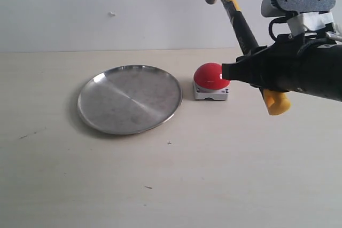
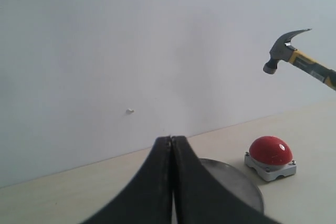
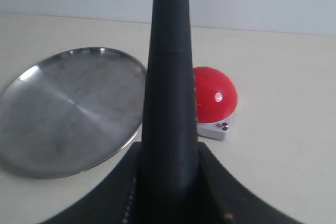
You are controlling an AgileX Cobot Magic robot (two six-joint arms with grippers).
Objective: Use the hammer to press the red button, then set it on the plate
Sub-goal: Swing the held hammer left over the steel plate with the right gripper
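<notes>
My right gripper point(image 1: 255, 70) is shut on the black handle of the hammer point(image 1: 238, 17), which slants up with its dark head point(image 2: 284, 48) high in the air above and behind the red button point(image 1: 210, 76). The yellow handle end point(image 1: 277, 102) sticks out below the gripper. The red button sits on its grey-white base just right of the plate point(image 1: 130, 99), a wide silver dish on the table. In the right wrist view the hammer handle point(image 3: 169, 77) rises between the jaws, with the red button point(image 3: 214, 97) and the plate point(image 3: 68, 108) beyond. My left gripper point(image 2: 171, 139) is shut and empty, well back from the plate point(image 2: 236, 184).
A pale wooden table point(image 1: 160, 185) carries everything, with a white wall point(image 1: 107, 4) behind. A few small dark specks point(image 1: 169, 143) mark the tabletop near the front.
</notes>
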